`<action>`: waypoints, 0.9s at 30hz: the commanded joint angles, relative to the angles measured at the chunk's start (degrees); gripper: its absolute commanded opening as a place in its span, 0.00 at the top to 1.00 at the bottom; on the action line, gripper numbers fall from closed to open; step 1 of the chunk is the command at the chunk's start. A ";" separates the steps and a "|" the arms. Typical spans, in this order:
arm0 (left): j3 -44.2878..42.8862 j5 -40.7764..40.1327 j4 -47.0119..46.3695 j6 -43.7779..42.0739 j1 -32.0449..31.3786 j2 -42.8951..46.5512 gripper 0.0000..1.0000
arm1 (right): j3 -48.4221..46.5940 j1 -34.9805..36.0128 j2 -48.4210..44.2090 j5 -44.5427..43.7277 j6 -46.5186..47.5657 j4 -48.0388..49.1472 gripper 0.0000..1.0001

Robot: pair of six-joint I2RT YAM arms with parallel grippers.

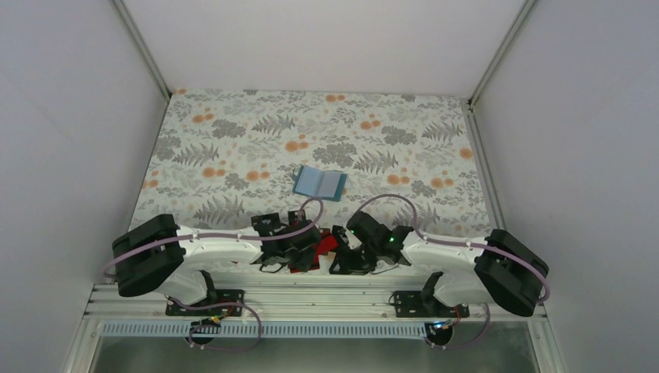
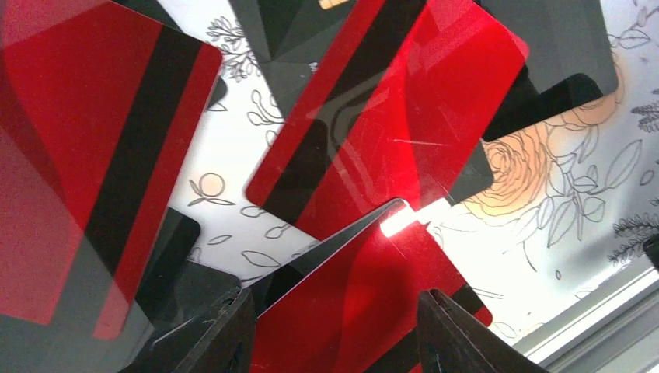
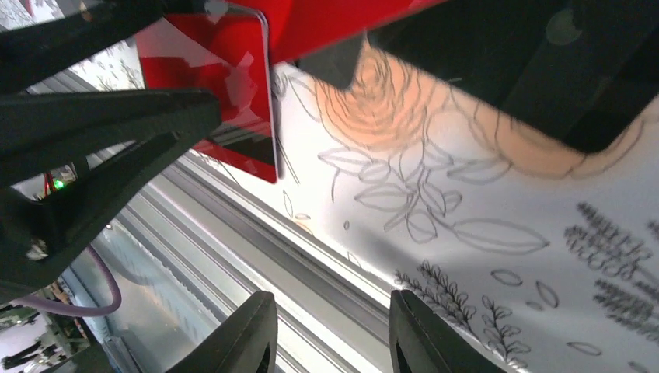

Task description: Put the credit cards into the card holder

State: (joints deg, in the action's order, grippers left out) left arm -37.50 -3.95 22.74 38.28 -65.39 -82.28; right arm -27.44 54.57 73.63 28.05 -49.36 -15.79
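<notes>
In the left wrist view the credit cards point(image 2: 373, 116) all run off a picture edge, and the left claw point(image 2: 336, 299) shows only fingertips point(image 2: 233, 326), cut by the bottom edge. The right claw point(image 3: 334, 299) is cut likewise. From above, both claws cover most of the credit cards, so their number cannot be told. The card holder point(image 1: 319, 183), beyond the credit cards, is too small to show its pockets.

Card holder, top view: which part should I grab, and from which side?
Probably the right flap's outer edge, coming in low from the near right. The card holder lies open like a book on the tablecloth, fold down its middle, so only the thin free edges suit a pinch. That edge faces the right arm, with nothing beside it.
</notes>
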 commanded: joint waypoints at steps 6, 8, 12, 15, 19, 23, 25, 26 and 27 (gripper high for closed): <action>1.88 1.28 0.13 4.26 -4.74 -1.77 0.48 | 4.21 6.05 -2.27 -1.22 -16.90 10.10 0.56; 2.09 0.71 0.51 5.05 -4.83 -1.47 0.48 | 4.92 6.74 -2.55 -2.05 -19.41 11.74 0.54; 2.43 0.83 0.36 5.58 -4.84 -0.46 0.48 | 5.47 7.45 -1.27 -2.05 -22.80 15.40 0.52; 2.48 1.11 -0.12 5.49 -6.71 -0.16 0.48 | 5.29 8.21 0.88 -1.87 -24.43 16.97 0.51; 2.65 1.31 -0.78 5.74 -7.24 -0.64 0.48 | 6.14 8.96 2.61 -1.49 -27.65 20.27 0.51; 3.07 1.31 -1.39 6.11 -7.81 -0.69 0.48 | 7.32 9.15 3.63 -1.54 -31.00 23.22 0.51; 3.20 1.15 -1.47 6.30 -7.91 -0.39 0.48 | 7.86 9.15 4.31 -1.60 -32.28 24.50 0.50; 3.22 1.06 -1.52 6.29 -7.96 -0.26 0.48 | 8.17 9.15 4.48 -1.60 -32.66 24.78 0.50; 3.26 1.02 -1.51 6.30 -8.00 -0.08 0.48 | 8.49 9.15 4.86 -1.66 -33.46 25.71 0.50</action>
State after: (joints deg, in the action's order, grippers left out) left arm -36.34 -5.61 19.66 42.98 -72.51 -82.11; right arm -20.47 62.94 77.30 27.20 -78.35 5.41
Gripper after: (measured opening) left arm 0.520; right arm 0.495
